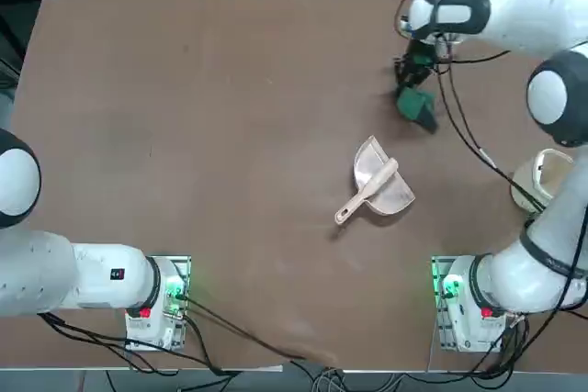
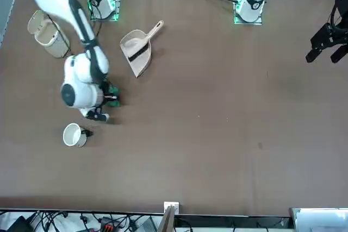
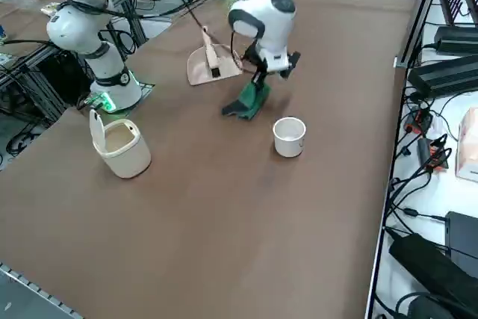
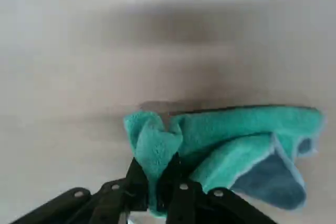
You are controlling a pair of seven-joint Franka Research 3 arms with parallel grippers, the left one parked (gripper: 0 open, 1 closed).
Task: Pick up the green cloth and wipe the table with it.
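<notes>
My right gripper (image 4: pixel 157 174) is shut on a bunched fold of the green cloth (image 4: pixel 226 140). The cloth hangs from the fingers as a crumpled teal bundle with a darker underside. From overhead the right gripper (image 1: pixel 413 66) is over the far right part of the brown table (image 1: pixel 184 135), and the green cloth (image 1: pixel 418 106) trails just nearer the bases. In the right side view the green cloth (image 3: pixel 246 101) droops from the gripper (image 3: pixel 261 80) down to the tabletop; I cannot tell whether its lower end touches.
A beige dustpan with a brush (image 1: pixel 378 185) lies near the middle, close to the cloth. Just beyond the gripper stands a white cup (image 3: pixel 289 137). A cream bin (image 3: pixel 119 146) sits at the right edge near the arm's base.
</notes>
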